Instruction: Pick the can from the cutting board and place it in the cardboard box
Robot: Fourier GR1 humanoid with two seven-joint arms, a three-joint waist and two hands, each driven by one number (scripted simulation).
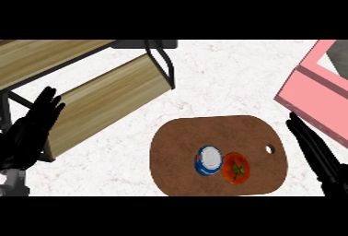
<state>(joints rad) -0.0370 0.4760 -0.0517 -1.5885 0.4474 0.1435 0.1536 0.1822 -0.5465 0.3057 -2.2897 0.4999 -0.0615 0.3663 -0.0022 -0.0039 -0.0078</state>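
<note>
Single head view, steeply down onto counter [224,78]; forearms enter from lower edge.

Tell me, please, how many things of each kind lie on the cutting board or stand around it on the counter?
Can: 1
Tomato: 1
Cutting board: 1
Pink box: 1
Wooden shelf unit: 1
Total: 5

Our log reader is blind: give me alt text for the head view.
A blue can stands beside a tomato on a brown cutting board. Open left hand and right hand flank it; a pink box sits upper right.
</note>
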